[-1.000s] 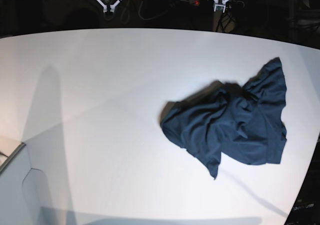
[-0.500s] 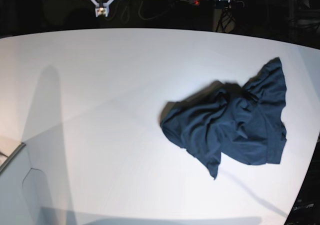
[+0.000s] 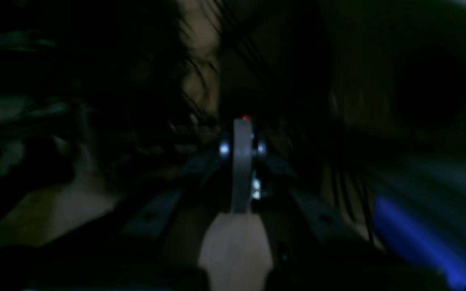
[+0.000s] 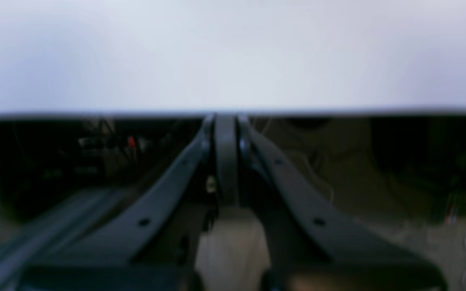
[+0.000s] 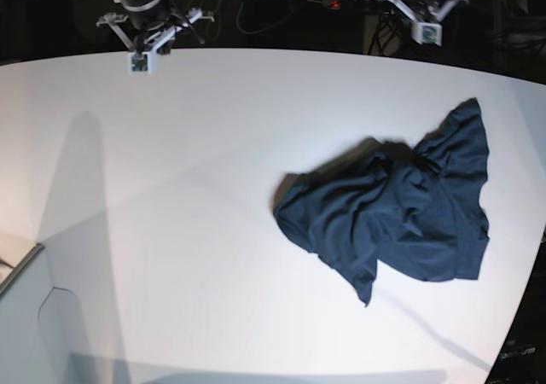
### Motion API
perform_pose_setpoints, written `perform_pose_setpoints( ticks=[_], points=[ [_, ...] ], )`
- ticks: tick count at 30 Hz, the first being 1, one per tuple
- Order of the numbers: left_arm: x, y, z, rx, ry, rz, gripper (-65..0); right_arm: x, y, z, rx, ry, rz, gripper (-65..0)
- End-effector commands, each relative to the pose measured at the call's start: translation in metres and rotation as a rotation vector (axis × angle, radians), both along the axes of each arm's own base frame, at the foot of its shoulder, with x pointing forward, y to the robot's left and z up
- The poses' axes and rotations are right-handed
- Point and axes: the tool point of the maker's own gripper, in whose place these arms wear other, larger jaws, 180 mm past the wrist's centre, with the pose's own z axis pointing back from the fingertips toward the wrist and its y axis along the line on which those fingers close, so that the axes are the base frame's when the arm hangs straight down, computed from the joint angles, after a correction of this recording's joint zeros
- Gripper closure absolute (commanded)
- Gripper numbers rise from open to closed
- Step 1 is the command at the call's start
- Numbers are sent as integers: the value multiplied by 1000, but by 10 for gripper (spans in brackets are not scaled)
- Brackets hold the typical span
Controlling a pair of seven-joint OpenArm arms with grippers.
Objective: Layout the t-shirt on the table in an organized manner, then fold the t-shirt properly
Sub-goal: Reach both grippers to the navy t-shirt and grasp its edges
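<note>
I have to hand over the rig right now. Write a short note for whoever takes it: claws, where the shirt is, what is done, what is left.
Left claw: shut, holding nothing, at the far edge of the table.
Right claw: shut, holding nothing, just over the far edge on the other side.
T-shirt: crumpled in a heap on the table, on the left arm's side, near that side's edge. Neither claw touches it.
Done: nothing yet; the shirt is not spread out.
Left: grasp the shirt, spread it flat, then fold it. The left arm looks the closer one for a first grab.
</note>
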Motion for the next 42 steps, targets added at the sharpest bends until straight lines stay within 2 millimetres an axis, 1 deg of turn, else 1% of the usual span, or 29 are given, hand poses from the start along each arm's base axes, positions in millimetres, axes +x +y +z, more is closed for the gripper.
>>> perform_pose_setpoints(
  ticks=[1, 3, 4, 7, 9, 14, 17, 21, 23, 25, 26, 28, 30, 31, 33, 34, 36, 40, 42],
  points=[
    [11, 3, 14, -11, -45, 12, -1, 10, 0, 14, 2, -49, 3, 0],
    [25, 15, 30, -30, -95, 69, -1, 22, 0, 28, 0, -89, 3, 0],
    [32, 23, 38, -40, -121, 101, -1, 33, 2, 37, 4, -122, 9, 0],
    [44, 44, 58, -61, -190, 190, -1, 59, 22, 58, 41, -186, 80, 0],
    [60, 56, 74, -78, -260, 238, -1, 76, 34, 72, 61, -230, 133, 0],
    [77, 83, 93, -133, -329, 353, -5, 115, 75, 94, 108, -286, 259, -8],
    [88, 83, 103, -209, -363, 322, -5, 138, 97, 110, 122, -314, 323, -85],
    [102, 75, 117, -279, -393, 235, -5, 166, 125, 134, 130, -375, 407, -194],
    [107, 76, 120, -284, -398, 230, -5, 181, 139, 137, 142, -389, 426, -235],
    [106, 84, 121, -279, -395, 256, -6, 194, 145, 130, 148, -373, 426, -262],
    [104, 87, 120, -280, -389, 276, -17, 200, 148, 124, 147, -358, 431, -272],
    [104, 93, 120, -280, -383, 307, -64, 208, 155, 108, 148, -315, 440, -284],
    [103, 101, 122, -273, -384, 336, -152, 216, 163, 95, 153, -276, 446, -297],
    [101, 103, 121, -273, -379, 349, -212, 221, 167, 89, 155, -258, 450, -305],
    [99, 106, 120, -273, -374, 362, -309, 229, 175, 76, 158, -213, 459, -321],
    [101, 106, 121, -272, -374, 356, -331, 234, 179, 71, 159, -199, 463, -329],
    [102, 108, 123, -269, -381, 355, -339, 243, 185, 58, 160, -179, 470, -346],
    [109, 107, 125, -277, -402, 360, -341, 255, 185, 35, 149, -155, 477, -369],
    [108, 107, 125, -277, -402, 361, -341, 258, 185, 25, 145, -146, 477, -369]
  ],
)
